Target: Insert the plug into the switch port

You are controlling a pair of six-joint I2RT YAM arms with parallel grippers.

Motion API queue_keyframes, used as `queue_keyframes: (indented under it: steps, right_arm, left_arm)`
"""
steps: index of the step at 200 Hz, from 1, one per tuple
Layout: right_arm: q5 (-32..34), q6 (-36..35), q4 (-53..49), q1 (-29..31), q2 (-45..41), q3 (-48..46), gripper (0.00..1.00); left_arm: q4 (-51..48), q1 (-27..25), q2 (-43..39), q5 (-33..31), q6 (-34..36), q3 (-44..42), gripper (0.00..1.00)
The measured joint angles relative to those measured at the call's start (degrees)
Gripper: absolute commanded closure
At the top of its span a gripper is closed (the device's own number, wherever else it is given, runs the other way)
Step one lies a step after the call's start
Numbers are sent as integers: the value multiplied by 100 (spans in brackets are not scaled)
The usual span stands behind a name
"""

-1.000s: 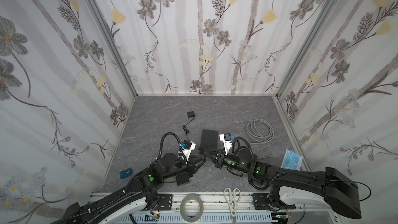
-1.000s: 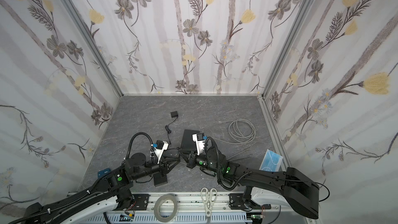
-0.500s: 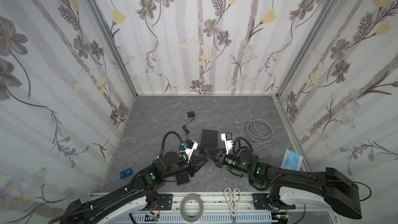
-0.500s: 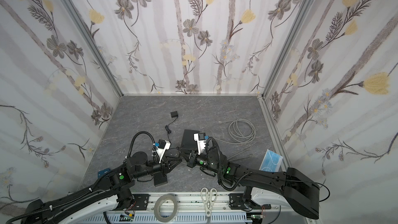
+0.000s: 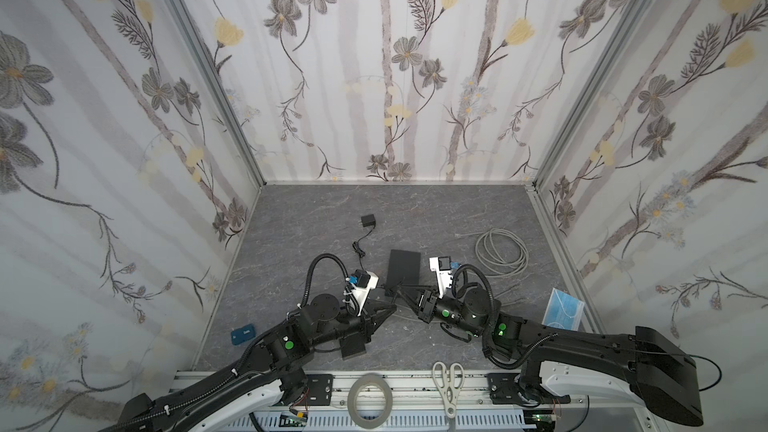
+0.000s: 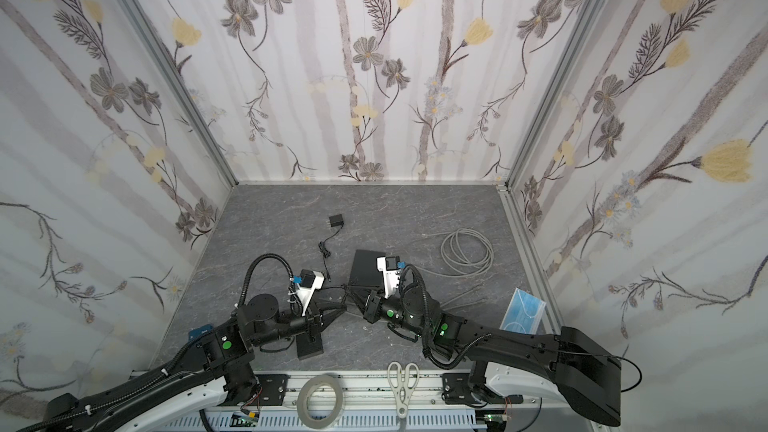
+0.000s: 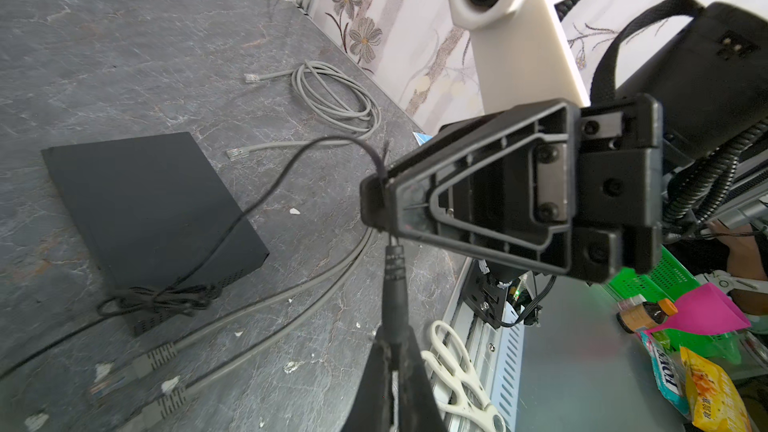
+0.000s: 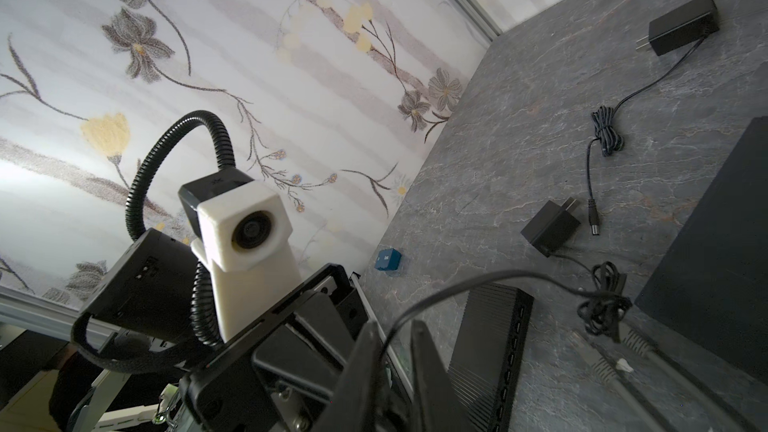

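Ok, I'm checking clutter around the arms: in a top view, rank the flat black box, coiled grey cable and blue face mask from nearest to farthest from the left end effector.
From the left end effector, shut on the plug:
1. flat black box, just beyond its tip.
2. coiled grey cable, back right.
3. blue face mask, far right by the wall.

the left claw point(image 7: 392, 338) has closed on the slim black barrel plug point(image 7: 395, 280); the right claw point(image 8: 395, 326) has parted its jaws.
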Motion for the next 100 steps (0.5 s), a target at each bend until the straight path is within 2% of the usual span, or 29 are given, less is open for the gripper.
queue_keyframes:
  steps: [42, 100]
  right_arm:
    - [426, -501, -841, 2, -728, 2, 49]
    - [1108, -2223, -2588, 0, -1644, 824, 49]
  left_arm:
    - [-601, 4, -33, -254, 35, 144, 100]
    - [-1478, 4, 151, -267, 44, 361, 100]
